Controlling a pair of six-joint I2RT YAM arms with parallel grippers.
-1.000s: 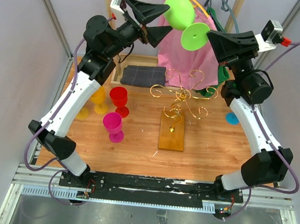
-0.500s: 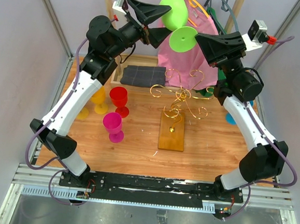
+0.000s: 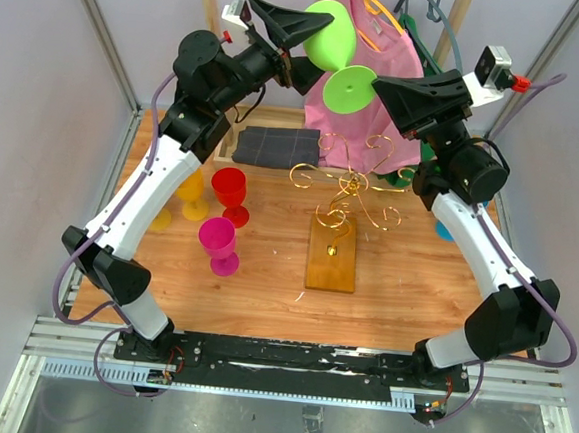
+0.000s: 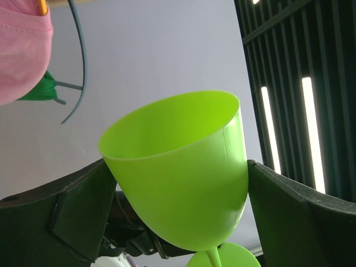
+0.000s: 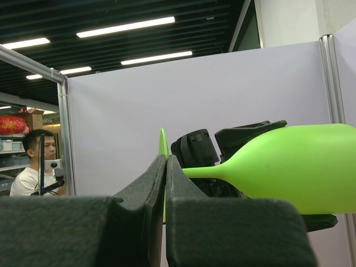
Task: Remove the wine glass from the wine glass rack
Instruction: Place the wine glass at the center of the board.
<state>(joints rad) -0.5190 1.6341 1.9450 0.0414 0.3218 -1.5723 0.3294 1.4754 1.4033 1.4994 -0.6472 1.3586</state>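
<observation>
A lime-green wine glass is held in the air, on its side, well above and behind the gold wire wine glass rack with its wooden base block. No glass hangs on the rack. My right gripper is shut on the thin edge of the glass's foot; the stem and bowl stretch away to the right in the right wrist view. My left gripper is open wide, with the bowl between its fingers, close against both.
Pink, red and yellow glasses stand left of the rack. A dark folded cloth lies in a wooden tray behind. A pink shirt hangs at the back. A blue disc lies at the right.
My right gripper has carried the green glass to the left, so the bowl now lies between my left gripper's fingers. My left arm has shifted slightly right.
</observation>
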